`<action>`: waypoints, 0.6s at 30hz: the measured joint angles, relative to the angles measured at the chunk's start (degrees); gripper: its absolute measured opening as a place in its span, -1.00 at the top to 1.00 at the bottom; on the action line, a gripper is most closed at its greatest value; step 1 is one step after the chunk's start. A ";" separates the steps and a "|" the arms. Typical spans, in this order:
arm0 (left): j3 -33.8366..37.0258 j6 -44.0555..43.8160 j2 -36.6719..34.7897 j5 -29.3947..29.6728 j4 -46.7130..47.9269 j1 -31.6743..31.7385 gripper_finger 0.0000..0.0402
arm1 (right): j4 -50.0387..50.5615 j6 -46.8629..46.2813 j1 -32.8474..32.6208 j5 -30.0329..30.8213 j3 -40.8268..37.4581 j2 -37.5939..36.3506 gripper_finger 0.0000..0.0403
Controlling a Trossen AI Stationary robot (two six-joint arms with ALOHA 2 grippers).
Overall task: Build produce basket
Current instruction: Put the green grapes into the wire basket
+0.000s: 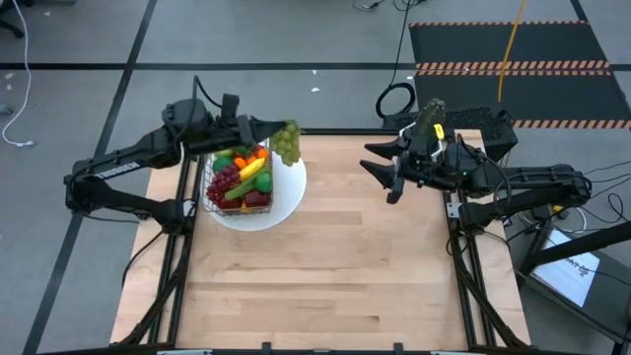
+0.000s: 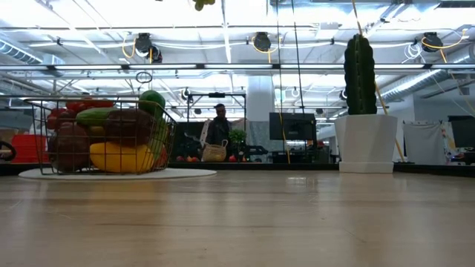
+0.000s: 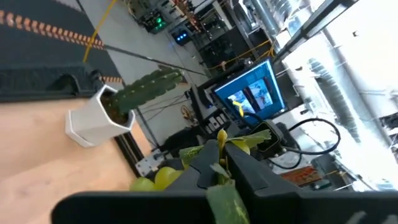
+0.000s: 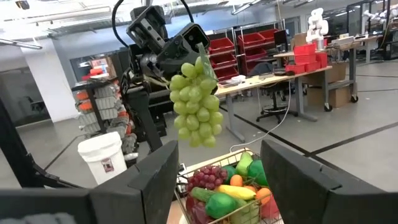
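Pale wooden desk [image 1: 325, 256], no legible writing anywhere. Left fingers [image 1: 279, 126] clamped on green grapes [image 4: 196, 102], hanging above filled basket [image 1: 238, 177] on white plate [image 1: 286, 197]. Right fingers [image 1: 386, 173] parted, empty, near cactus pot [image 2: 366, 141].

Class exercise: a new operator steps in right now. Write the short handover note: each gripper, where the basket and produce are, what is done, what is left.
Left gripper: shut on the green grapes, held in the air above the basket.
Right gripper: open, empty, hanging over the table's right side near the potted cactus.
Basket: on the white plate, already filled with produce.
Done: most produce is loaded.
Left: lower the grapes into the basket and release.
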State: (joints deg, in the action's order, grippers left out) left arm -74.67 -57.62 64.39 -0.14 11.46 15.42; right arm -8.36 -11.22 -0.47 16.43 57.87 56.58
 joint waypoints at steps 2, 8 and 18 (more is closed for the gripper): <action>0.00 2.30 0.02 0.01 0.01 0.00 0.91 | -0.02 0.00 0.00 0.00 0.00 0.00 -0.10; 0.00 15.38 0.06 -0.02 -1.27 -0.04 0.90 | 0.37 0.00 0.00 0.00 0.00 0.00 -0.10; 0.00 30.71 0.06 0.05 -2.72 -0.04 0.86 | 0.49 -0.04 0.00 0.07 0.00 0.00 -0.10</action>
State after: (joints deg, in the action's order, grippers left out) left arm -74.67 -26.91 64.45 -0.10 8.74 15.38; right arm -7.87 -11.27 -0.47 16.49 57.87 56.58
